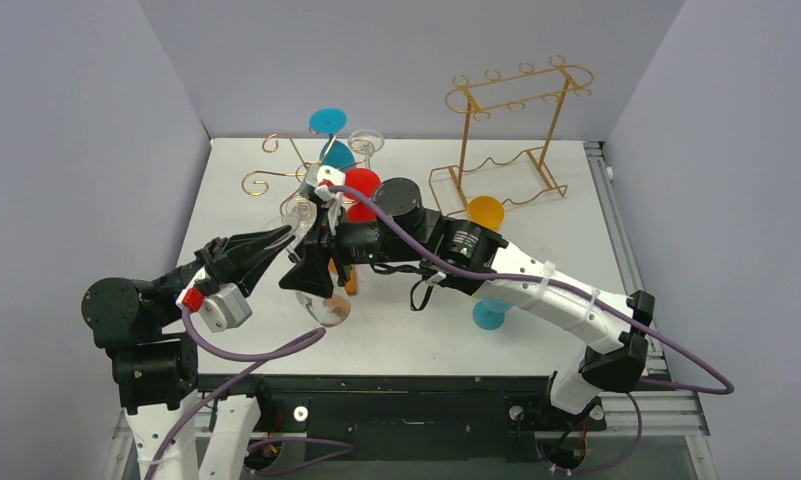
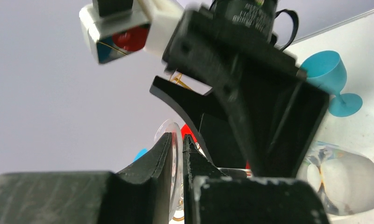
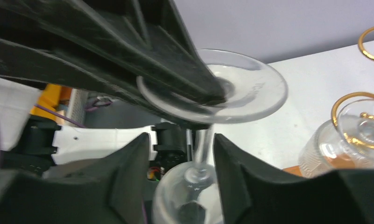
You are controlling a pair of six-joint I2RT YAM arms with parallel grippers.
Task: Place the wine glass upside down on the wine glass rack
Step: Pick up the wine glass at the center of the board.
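Left gripper (image 2: 178, 145) pinches the foot rim of the clear stemmed wine glass (image 3: 250, 88), held bowl-down beside the gold wire tree rack (image 1: 281, 178), right gripper (image 3: 181, 140) parted loose round the stem, so that thin edge-grip could slip and drop it

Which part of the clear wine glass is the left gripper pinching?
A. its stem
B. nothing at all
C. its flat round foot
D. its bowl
C: the left gripper is shut on the disc-shaped foot of the wine glass, which sits edge-on between its fingers.
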